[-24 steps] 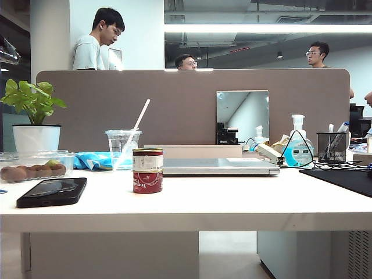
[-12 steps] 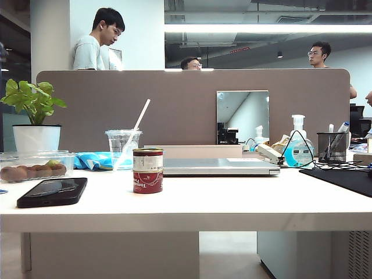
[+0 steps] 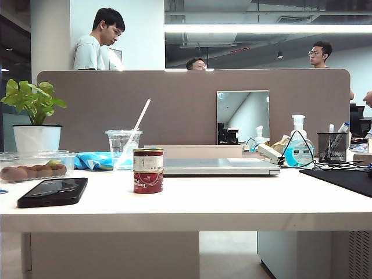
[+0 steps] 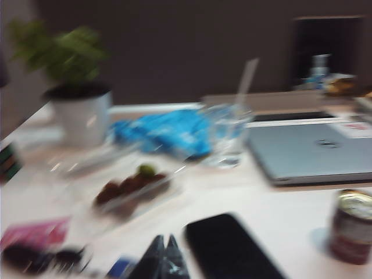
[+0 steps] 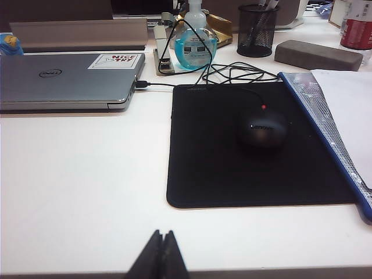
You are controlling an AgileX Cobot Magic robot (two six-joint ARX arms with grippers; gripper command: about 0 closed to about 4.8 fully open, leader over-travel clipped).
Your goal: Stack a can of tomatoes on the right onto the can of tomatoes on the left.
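Left gripper (image 4: 163, 258): I see the fingertips pressed together, nothing held. Its view is blurred. Just ahead of the tips lies a black phone (image 4: 229, 247); beyond and to one side, a clear tray of fruit (image 4: 131, 187), then a blue bag (image 4: 163, 132), a cup (image 4: 225, 135) with a straw and a potted plant (image 4: 72, 87) further off. Red can (image 4: 353, 226) stands upright on the table (image 4: 279, 209), to the right of the phone, well apart from the gripper. From the exterior I count one can, label facing me, in front of the laptop (image 3: 218, 167).

Right gripper (image 5: 158, 256): fingers closed tight, empty. Directly ahead is a black mousepad (image 5: 215, 157) with a mouse (image 5: 263, 128) on it; the laptop sits off to the side.
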